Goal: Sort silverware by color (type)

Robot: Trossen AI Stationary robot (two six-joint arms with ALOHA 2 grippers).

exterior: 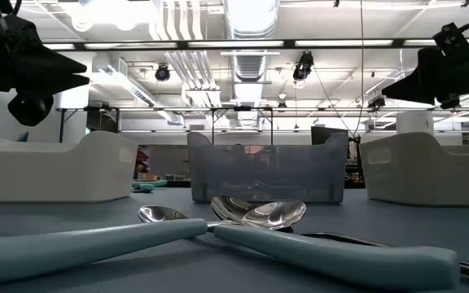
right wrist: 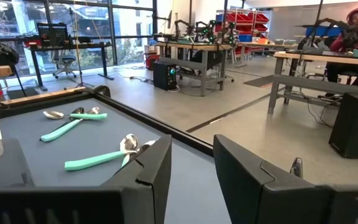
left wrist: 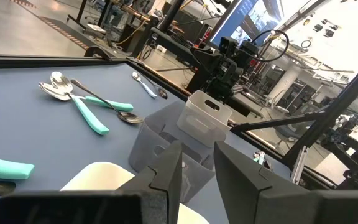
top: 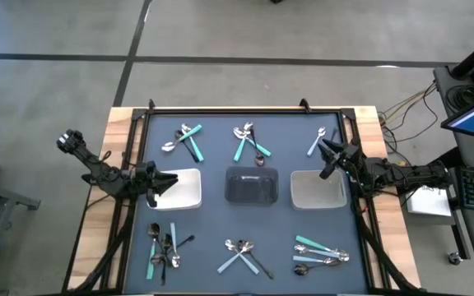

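Note:
The silverware lies in several small heaps on the dark blue mat: spoons, some silver, some teal-handled, some dark. Three heaps are at the far side (top: 184,138) (top: 249,141) (top: 318,140) and three at the near side (top: 163,247) (top: 241,253) (top: 319,253). My left gripper (top: 167,181) (left wrist: 197,168) hovers level over the left edge of the left white tray (top: 186,191), open and holding nothing. My right gripper (top: 329,156) (right wrist: 191,168) hovers level over the far edge of the right white tray (top: 315,191), also open and holding nothing.
A dark see-through tray (top: 252,185) stands in the mat's middle, between the two white ones. A black frame (top: 245,109) borders the mat on the wooden table. In the right wrist view a person (right wrist: 353,28) sits at a far desk.

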